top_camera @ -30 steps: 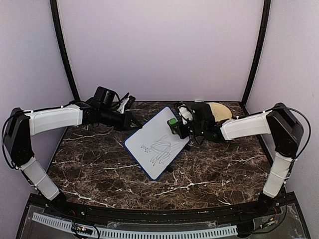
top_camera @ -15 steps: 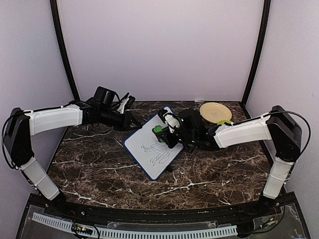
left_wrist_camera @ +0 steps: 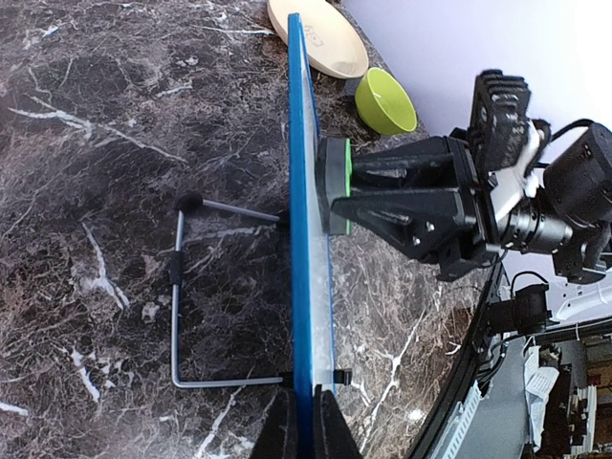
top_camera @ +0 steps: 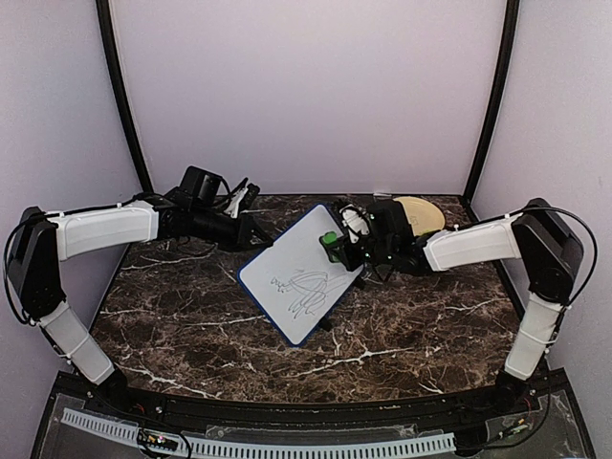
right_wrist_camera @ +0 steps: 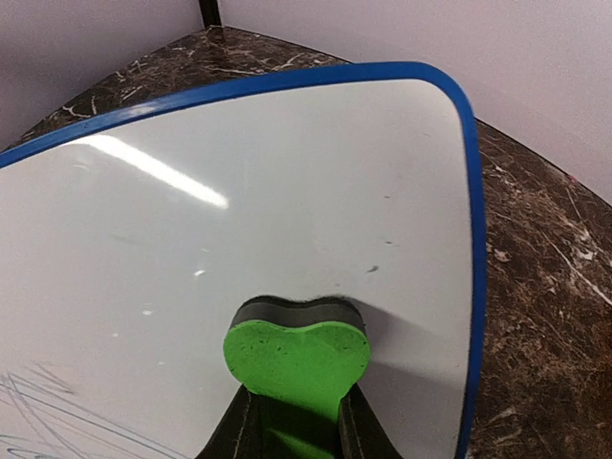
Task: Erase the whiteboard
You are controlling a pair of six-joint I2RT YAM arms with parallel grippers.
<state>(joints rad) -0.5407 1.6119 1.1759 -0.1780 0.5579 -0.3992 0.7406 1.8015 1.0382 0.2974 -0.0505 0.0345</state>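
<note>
Whiteboard (top_camera: 298, 273) (one, scribbled): left hand (left_wrist_camera: 304, 421) clamps its edge, right hand (right_wrist_camera: 292, 426) grips one green eraser (right_wrist_camera: 296, 354).

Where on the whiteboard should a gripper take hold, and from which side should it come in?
Take the whiteboard by its thin blue rim, edge-on from the left, with the jaws straddling front and back as the left gripper does. The face is too broad to span, it stands tilted on a wire stand, and the eraser presses on its right side.
</note>
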